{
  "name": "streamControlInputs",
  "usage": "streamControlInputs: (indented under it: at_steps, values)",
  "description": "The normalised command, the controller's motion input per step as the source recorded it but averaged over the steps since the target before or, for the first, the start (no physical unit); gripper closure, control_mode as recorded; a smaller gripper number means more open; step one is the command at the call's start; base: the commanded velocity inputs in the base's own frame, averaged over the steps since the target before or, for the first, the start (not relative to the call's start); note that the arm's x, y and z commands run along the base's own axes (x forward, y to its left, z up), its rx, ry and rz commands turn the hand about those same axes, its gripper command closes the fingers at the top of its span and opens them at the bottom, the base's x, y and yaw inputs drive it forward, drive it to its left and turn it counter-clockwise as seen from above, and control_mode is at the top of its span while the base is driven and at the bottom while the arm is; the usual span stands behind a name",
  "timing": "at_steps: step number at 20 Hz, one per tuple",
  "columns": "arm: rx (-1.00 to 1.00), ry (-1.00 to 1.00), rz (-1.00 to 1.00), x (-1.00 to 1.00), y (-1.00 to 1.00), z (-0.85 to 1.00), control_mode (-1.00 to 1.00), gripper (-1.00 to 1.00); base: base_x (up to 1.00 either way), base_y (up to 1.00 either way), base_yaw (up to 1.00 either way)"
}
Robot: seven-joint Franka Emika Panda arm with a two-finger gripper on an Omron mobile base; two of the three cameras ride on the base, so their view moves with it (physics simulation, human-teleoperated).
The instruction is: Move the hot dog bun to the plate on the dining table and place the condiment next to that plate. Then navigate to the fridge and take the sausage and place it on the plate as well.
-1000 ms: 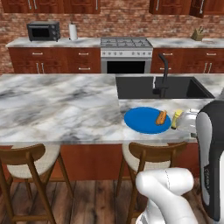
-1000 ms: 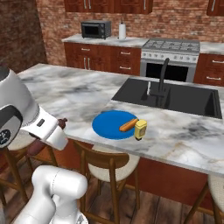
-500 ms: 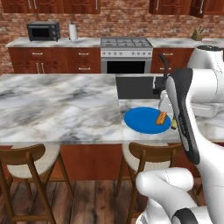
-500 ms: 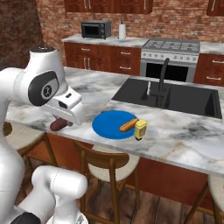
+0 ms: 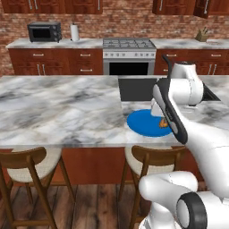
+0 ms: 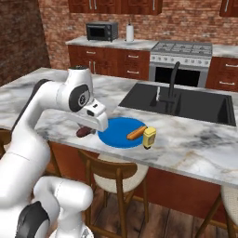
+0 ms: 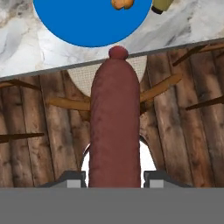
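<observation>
Hand view: our gripper (image 7: 114, 177) is clamped on the sausage (image 7: 113, 131) around its middle | it hangs near the plate (image 7: 87, 22), beside the stool | light, soft, slick, we judge | mid-length hold steadier

In the left base view the arm covers the right part of the plate (image 5: 143, 123) and most of the hot dog bun (image 5: 163, 124), leaving a small orange end. In the hand view the top edge cuts off the plate, the bun and the condiment (image 7: 162, 5), and the grey palm hides the sausage's lower end and the claw's (image 7: 114, 177) grip. In the right base view the hand hides most of the sausage.
</observation>
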Motion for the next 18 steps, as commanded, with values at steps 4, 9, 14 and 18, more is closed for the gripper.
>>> streamControlInputs:
  at_steps: [4, 9, 14, 18]
  values:
    - [-0.02, 0.07, -0.03, 1.00, 0.00, -0.50, -1.00, 1.00, 0.00, 0.00, 0.00]
    - [-0.06, 0.04, -0.05, 1.00, 0.00, -0.41, -1.00, 1.00, 0.00, 0.00, 0.00]
    - [-0.08, 0.00, -0.04, 0.99, -0.01, -0.38, -1.00, 1.00, 0.00, 0.00, 0.00]
    - [-0.08, -0.02, -0.02, 0.80, -0.16, -0.57, -1.00, 1.00, 0.00, 0.00, 0.00]
